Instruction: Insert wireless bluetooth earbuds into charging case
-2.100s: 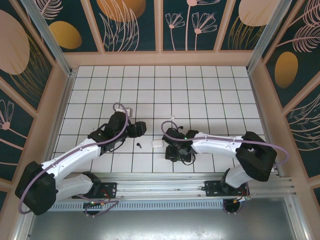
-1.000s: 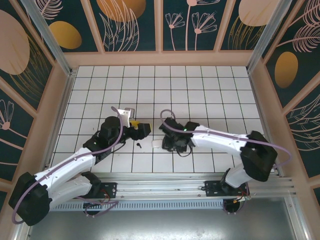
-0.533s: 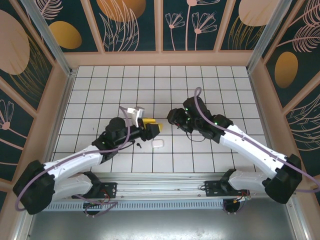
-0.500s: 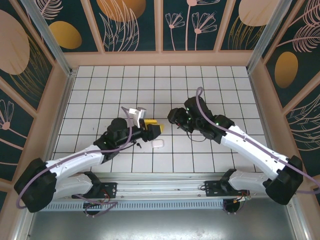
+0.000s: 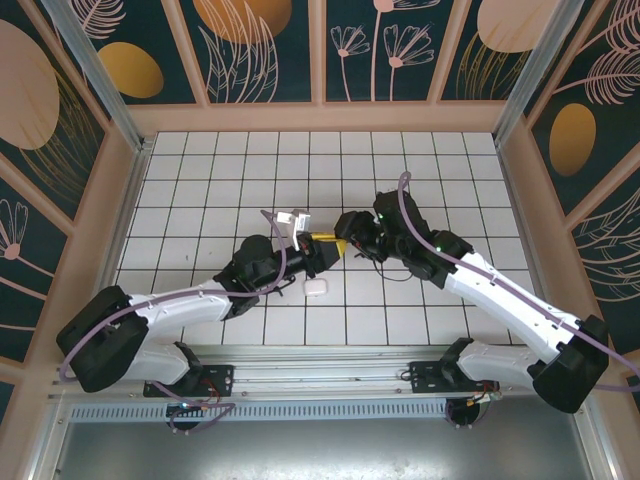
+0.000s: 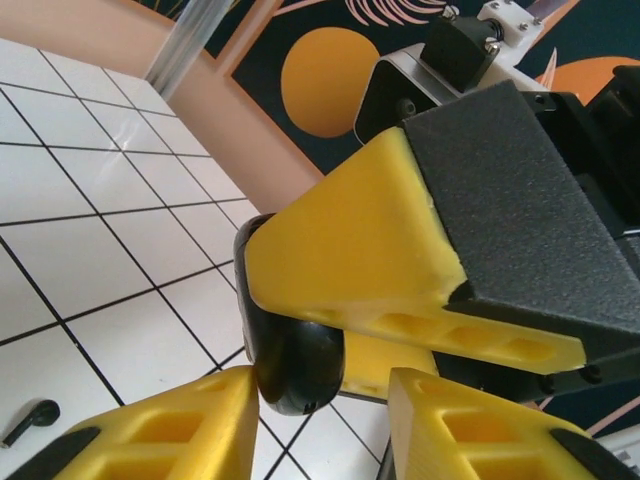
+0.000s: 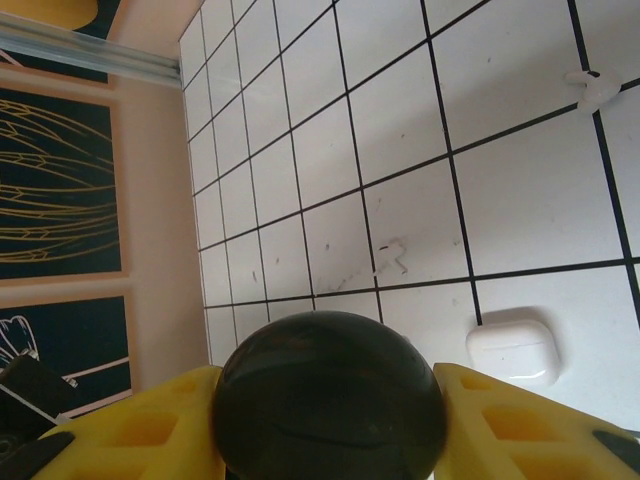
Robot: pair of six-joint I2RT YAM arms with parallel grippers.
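A black rounded charging case (image 7: 328,405) is pinched between the yellow fingers of my right gripper (image 5: 346,245), which is shut on it above the tiles. In the left wrist view the case's lower end (image 6: 292,368) hangs between the fingers of my left gripper (image 6: 320,435). The left finger (image 6: 150,430) touches the case and the right finger (image 6: 480,430) stands a gap away. In the top view the left gripper (image 5: 324,254) meets the right one mid-table. A black earbud (image 6: 30,418) lies on a tile. A white earbud (image 7: 590,92) lies farther off.
A closed white charging case (image 5: 314,287) sits on the tiles just below the two grippers, and the right wrist view shows it (image 7: 512,348) too. Wooden walls (image 5: 320,118) ring the tiled floor. Open tiles stretch toward the back.
My right arm has risen from beside the white case with the black case in its grip. The left arm has reached right to meet it, and its jaws have narrowed.
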